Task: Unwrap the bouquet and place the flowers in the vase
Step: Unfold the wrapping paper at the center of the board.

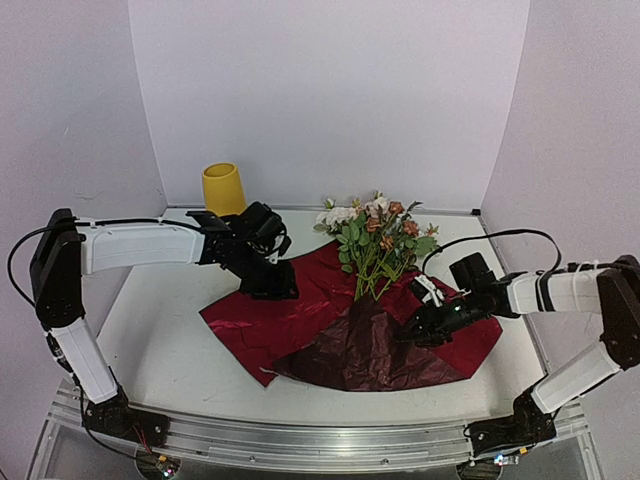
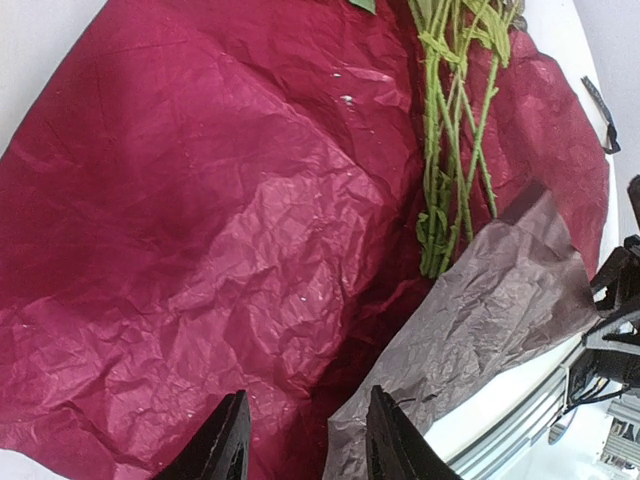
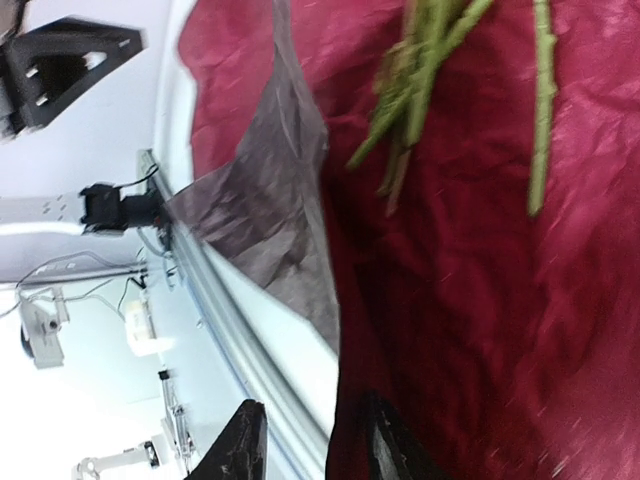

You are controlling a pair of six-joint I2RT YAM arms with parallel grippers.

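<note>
While the flowers (image 1: 378,240) lie on the spread dark red wrapping paper (image 1: 300,310), the left tool (image 2: 305,400) and right tool (image 3: 312,405) both stand with fingers apart.

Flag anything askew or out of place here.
The dark red crinkled wrapping paper lies spread open, its near corner folded over, showing a duller brownish underside. The green-stemmed artificial flowers lie flat on it, not in the upright yellow vase.
</note>
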